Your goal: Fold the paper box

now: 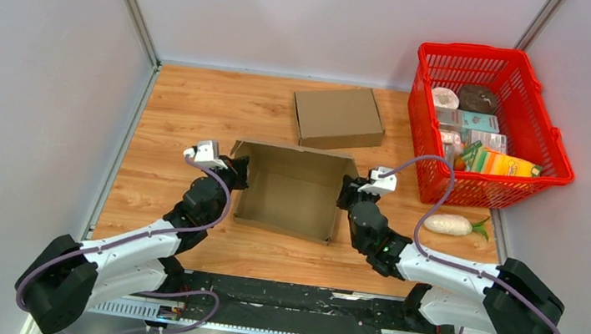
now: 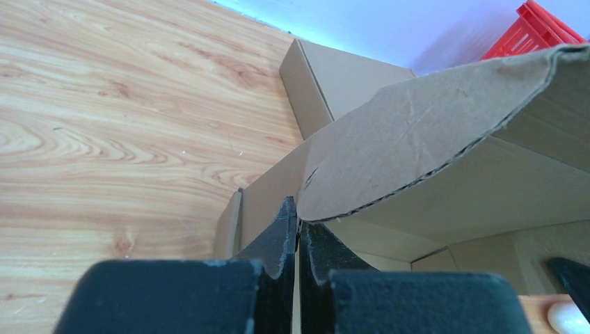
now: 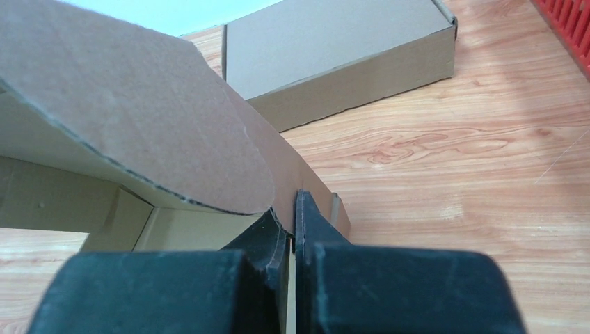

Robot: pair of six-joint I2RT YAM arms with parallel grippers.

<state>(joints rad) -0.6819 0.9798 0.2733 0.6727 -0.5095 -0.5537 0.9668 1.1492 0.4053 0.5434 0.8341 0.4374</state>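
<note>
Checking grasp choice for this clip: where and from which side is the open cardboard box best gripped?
Probably by the two ends of the raised lid's flap of the open box, pinched one from each outer side. It is too wide to span, and the ends stand free. The left end effector and right end effector are shut on them.

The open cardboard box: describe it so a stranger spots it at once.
On the wooden table, look left of the red basket. There the left end effector and right end effector pinch the open cardboard box; unlike the closed box behind, its top is open.
</note>
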